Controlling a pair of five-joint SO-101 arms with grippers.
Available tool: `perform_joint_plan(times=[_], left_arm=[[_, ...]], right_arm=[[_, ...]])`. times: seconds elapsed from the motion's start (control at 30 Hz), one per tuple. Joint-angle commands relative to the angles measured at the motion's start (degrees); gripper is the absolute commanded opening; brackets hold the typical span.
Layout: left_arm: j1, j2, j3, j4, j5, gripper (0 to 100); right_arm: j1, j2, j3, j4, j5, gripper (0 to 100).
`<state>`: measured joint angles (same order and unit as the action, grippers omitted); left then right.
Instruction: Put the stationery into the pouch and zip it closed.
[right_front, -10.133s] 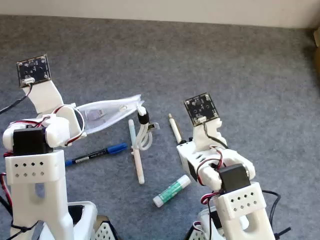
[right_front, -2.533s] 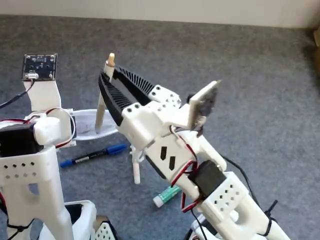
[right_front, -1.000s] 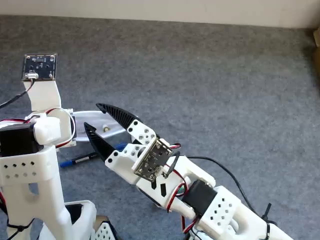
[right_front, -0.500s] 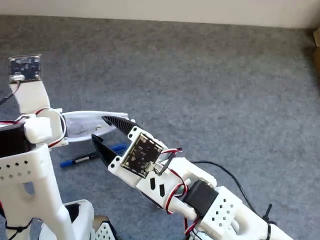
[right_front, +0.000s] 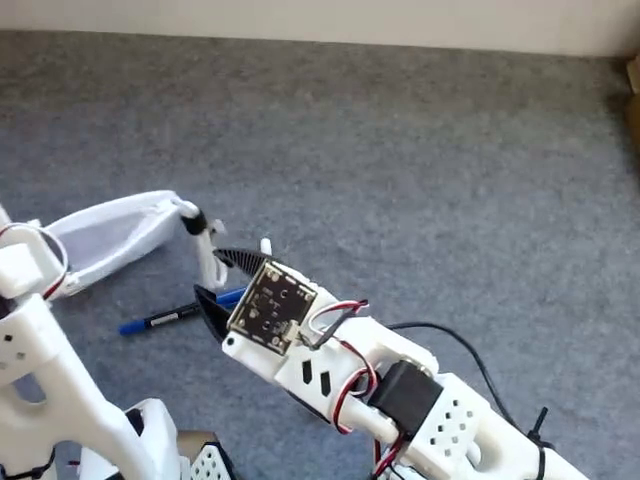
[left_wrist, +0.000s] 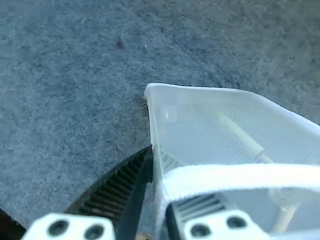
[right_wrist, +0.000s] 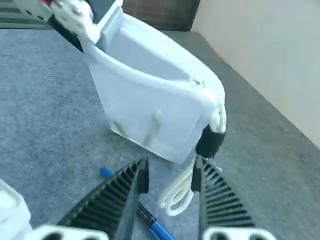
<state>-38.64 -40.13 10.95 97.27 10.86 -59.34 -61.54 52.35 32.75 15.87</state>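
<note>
The white mesh pouch (right_front: 112, 233) is held up off the grey carpet, with my left gripper (left_wrist: 159, 200) shut on its edge. A pale stick (left_wrist: 240, 137) shows through the mesh inside. A black zipper pull (right_front: 193, 222) with a white cord loop (right_front: 209, 262) hangs from the pouch's free end. My right gripper (right_front: 212, 278) is open just below that end, and the cord loop (right_wrist: 179, 194) dangles between its black fingers (right_wrist: 120, 196). A blue pen (right_front: 178, 313) lies on the carpet under the pouch (right_wrist: 150, 95).
The right arm's white body (right_front: 380, 390) stretches across the near carpet and covers what lies beneath it. A white tip (right_front: 265, 244) pokes out beside the right gripper. Grey carpet (right_front: 450, 180) runs open to the right and back.
The left arm has swung left and lifted the pouch, tilting its zipper end up. The right gripper has risen higher and closer to the hanging cord, opening wider.
</note>
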Motion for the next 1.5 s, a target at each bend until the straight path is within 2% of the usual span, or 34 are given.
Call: perform_joint_plan(times=[0.0,0.3,0.53,0.8,1.07,1.27,1.47], left_arm=[[-4.00,-0.66,-3.47,-1.76,2.46,1],[-5.76,-0.66,-3.30,-1.76,3.52,1],[-5.76,-0.66,-2.77,-1.76,3.52,1],[-5.76,-0.66,-2.15,-1.76,3.78,1],[-5.76,-0.66,-2.07,-1.76,3.78,1],[-5.76,-0.66,-2.07,-1.76,3.78,1],[-5.58,-0.66,-2.07,-1.76,3.78,1]], right_arm=[[-0.84,0.92,-3.91,1.27,0.35,13.4],[-0.57,20.53,-15.25,15.08,0.53,13.4],[-0.22,29.23,-16.84,15.43,0.70,13.4],[9.45,43.21,-25.01,15.34,0.26,13.8],[15.87,63.43,-41.19,15.69,-15.82,13.8],[18.68,74.07,-49.89,16.31,-19.34,13.6],[18.95,81.01,-60.26,25.36,-23.47,13.5]])
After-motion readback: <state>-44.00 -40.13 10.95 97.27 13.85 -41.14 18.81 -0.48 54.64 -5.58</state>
